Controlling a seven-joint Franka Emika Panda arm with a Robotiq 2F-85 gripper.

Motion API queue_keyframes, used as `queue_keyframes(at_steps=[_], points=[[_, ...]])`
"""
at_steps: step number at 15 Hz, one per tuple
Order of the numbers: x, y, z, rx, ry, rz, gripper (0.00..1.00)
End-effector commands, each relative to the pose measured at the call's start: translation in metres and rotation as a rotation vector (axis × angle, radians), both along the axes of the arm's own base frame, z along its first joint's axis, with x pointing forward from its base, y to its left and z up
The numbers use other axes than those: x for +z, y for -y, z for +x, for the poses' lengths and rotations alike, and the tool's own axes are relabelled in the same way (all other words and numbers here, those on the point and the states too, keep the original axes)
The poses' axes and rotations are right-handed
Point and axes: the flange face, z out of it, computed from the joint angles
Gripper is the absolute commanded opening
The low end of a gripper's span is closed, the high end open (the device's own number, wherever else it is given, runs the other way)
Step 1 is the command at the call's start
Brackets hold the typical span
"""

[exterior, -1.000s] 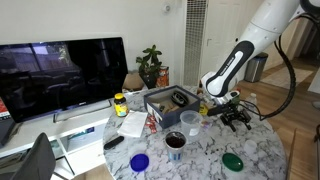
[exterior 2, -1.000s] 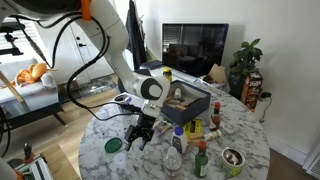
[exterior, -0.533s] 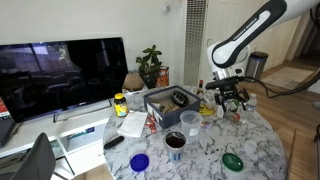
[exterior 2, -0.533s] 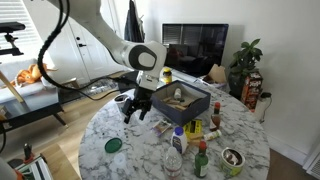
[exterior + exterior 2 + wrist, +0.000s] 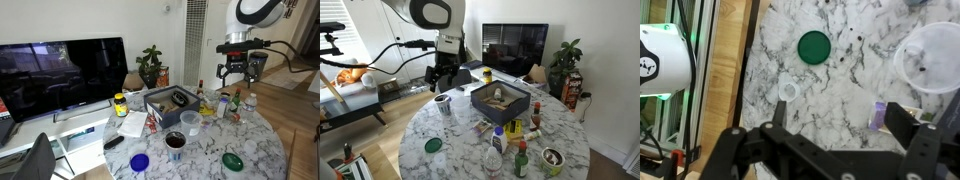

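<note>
Lifting clear of the round white-and-grey marble table, the black two-finger gripper is now hanging high above the tabletop, where a second ago it was hovering low over the surface. Its jaws are standing wide apart with nothing between them, as both exterior views are showing. In the wrist view it is looking straight down on a small white ring-shaped cap lying on the marble nearest to it, with a flat round green lid sitting farther on and a clear plastic cup standing off to the side, all well apart from the fingers.
</note>
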Motion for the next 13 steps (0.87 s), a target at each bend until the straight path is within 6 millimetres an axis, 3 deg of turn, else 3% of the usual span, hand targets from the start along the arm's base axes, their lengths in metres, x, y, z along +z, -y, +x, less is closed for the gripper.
queue_keyframes(at_steps=[1,6,7,13], points=[[0.036,-0.015,-0.034,0.066,0.087,0.028,1.00],[0.067,-0.035,-0.052,0.175,0.185,0.000,1.00],[0.064,-0.032,-0.035,0.138,0.165,-0.004,1.00],[0.071,-0.037,-0.043,0.162,0.186,-0.008,1.00]])
